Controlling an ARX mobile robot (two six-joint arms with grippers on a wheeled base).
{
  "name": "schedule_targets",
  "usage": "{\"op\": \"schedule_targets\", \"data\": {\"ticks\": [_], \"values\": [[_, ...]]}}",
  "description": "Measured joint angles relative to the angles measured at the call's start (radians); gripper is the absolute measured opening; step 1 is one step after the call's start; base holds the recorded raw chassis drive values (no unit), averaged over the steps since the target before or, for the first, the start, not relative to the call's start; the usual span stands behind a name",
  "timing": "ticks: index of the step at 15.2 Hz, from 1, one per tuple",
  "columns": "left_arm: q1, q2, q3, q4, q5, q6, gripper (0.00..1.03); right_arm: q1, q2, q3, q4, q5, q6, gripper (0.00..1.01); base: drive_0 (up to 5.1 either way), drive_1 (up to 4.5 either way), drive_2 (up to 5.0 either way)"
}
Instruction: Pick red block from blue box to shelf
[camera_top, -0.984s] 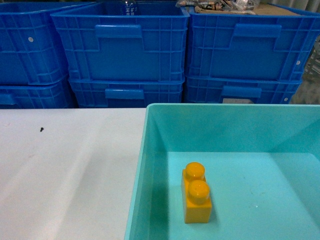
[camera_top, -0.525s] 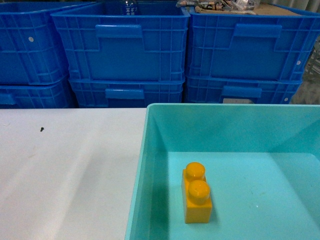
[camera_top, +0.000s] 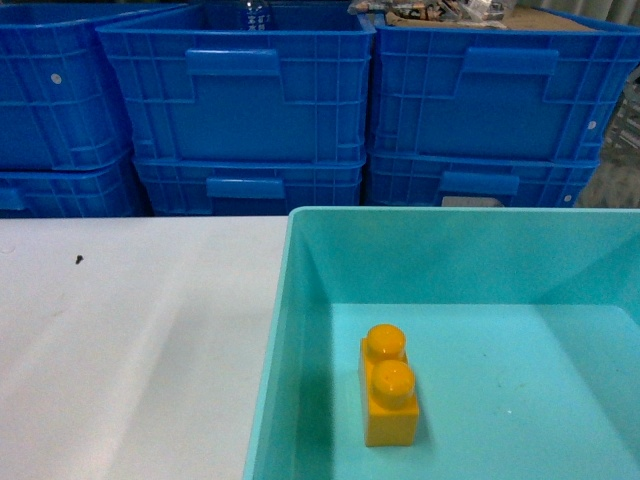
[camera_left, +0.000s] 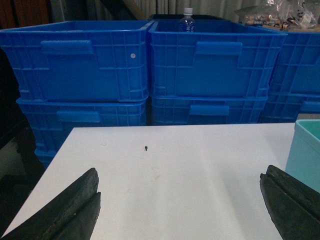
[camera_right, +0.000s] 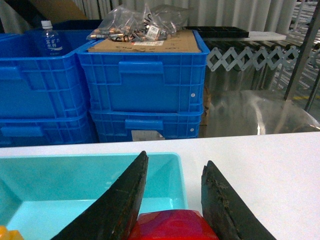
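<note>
the right gripper (camera_right: 172, 200), seen only from its own wrist camera, has its two dark, rough fingers (camera_right: 120, 200) clamped on the small glossy red plastic block (camera_right: 167, 226), which sits between their tips at the bottom edge of that view. the block is held above the near right corner of the large smooth-walled light turquoise plastic box (camera_right: 75, 175), over or just beside its rim; which of the two cannot be told. the box stands on the white table (camera_right: 260, 165).

in the head view neither gripper nor the red block shows. the turquoise box (camera_top: 290, 300) holds a yellow two-stud plastic brick (camera_top: 390, 395) lying on its floor near the left wall.

the left gripper (camera_left: 180, 205) hangs released over the bare table (camera_left: 190, 165), its dark fingers (camera_left: 75, 205) spread wide apart with nothing between them. a tiny dark speck (camera_left: 146, 148) lies on the tabletop ahead of it.

behind the table stand stacked dark blue ribbed plastic crates with handles (camera_top: 240, 100). a clear plastic water bottle (camera_right: 50, 42) stands in one crate, and clear bags of small parts (camera_right: 140, 22) rest on a cardboard sheet atop another.
</note>
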Motion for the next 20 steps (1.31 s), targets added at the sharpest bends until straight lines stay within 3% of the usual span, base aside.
{"op": "schedule_targets", "data": {"ticks": [20], "values": [[0.000, 0.000, 0.000, 0.000, 0.000, 0.000, 0.98, 0.000, -0.001, 0.000, 0.001, 0.001, 0.000, 0.27, -1.6, -1.62, -1.6]]}}
